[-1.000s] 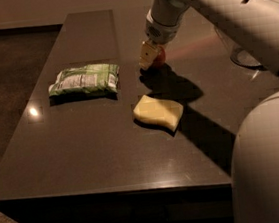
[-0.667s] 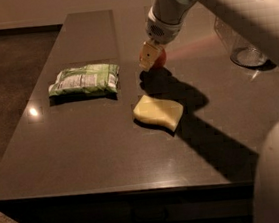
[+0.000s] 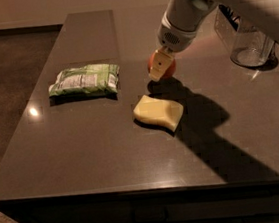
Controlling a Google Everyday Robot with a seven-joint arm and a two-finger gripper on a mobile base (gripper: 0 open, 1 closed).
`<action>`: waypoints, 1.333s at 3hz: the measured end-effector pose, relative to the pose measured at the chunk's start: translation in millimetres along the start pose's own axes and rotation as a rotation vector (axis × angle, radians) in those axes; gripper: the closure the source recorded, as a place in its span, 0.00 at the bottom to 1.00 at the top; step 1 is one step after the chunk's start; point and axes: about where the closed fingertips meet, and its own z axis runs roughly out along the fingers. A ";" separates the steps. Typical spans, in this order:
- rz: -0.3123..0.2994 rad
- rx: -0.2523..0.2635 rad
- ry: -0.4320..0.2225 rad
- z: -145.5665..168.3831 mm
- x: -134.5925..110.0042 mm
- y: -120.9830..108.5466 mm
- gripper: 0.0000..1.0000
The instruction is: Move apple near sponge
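Note:
The red-orange apple (image 3: 168, 68) is on the dark table (image 3: 84, 155), just behind the sponge, and is partly hidden by a pale finger. My gripper (image 3: 160, 66) reaches down from the upper right and is closed around the apple, low over the tabletop. The pale yellow sponge (image 3: 158, 112) lies flat on the table, a short way in front of the apple and apart from it. The arm's shadow falls to the right of the sponge.
A green-and-white snack bag (image 3: 84, 81) lies to the left of the apple. A clear glass container (image 3: 249, 45) stands at the back right. The table's left edge runs along the floor side and its front edge is near the bottom.
The gripper with the apple has moved a little to the right, closer to the sponge. More of the apple shows now. The sponge and bag have not moved.

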 end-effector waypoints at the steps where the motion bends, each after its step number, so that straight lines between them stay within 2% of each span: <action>1: 0.010 -0.001 0.003 -4.2 17.8 6.1 0.82; 2: 0.046 -0.004 0.001 -9.7 43.0 15.1 0.51; 4: 0.093 -0.049 0.004 -6.7 66.2 28.1 0.04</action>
